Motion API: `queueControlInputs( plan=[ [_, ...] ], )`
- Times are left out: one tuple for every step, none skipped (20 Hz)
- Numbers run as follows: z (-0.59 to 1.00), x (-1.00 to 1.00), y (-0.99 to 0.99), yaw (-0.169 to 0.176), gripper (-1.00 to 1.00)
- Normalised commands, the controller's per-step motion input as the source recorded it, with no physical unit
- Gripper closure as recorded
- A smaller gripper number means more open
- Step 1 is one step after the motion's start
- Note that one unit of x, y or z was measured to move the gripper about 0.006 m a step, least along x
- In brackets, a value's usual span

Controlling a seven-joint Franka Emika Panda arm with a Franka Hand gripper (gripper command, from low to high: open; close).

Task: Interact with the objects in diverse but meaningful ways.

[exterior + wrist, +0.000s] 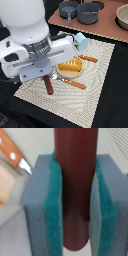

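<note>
My gripper is shut on the dark red-brown sausage, which lies roughly level between the green pads. In the exterior view the sausage sticks out below the arm, its near end well above the woven placemat; the fingers are hidden behind the arm there. The orange-yellow ridged bread loaf lies on a pale plate to the exterior view's right of the sausage. The pale blue house-shaped carton stands further back. The flat yellow box is hidden.
An orange-handled fork lies in front of the loaf, and an orange-handled knife lies behind it. Two grey pots and a tan bowl stand on the brown surface at the back. An orange-handled utensil shows beside the gripper.
</note>
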Motion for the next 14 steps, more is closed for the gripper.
queueControlInputs(
  plan=[
    [0.19, 1.0, 0.0, 0.0, 1.0],
    [0.19, 1.0, 0.0, 0.0, 1.0],
    [0.18, 1.0, 0.0, 0.0, 1.0],
    [0.18, 1.0, 0.0, 0.0, 1.0],
    [0.14, 1.0, 0.0, 0.0, 1.0],
    [0.13, 1.0, 0.0, 0.0, 1.0],
    [0.11, 1.0, 0.0, 0.0, 1.0],
    [0.11, 1.0, 0.0, 0.0, 1.0],
    [0.09, 1.0, 0.0, 0.0, 1.0],
    [0.09, 1.0, 0.0, 0.0, 1.0],
    [0.06, 1.0, 0.0, 0.0, 1.0],
    [0.03, 1.0, 0.0, 0.0, 1.0],
    [0.0, 0.93, -0.08, 0.0, 1.0],
    [-0.02, 0.62, -0.15, 0.0, 1.0]
  ],
)
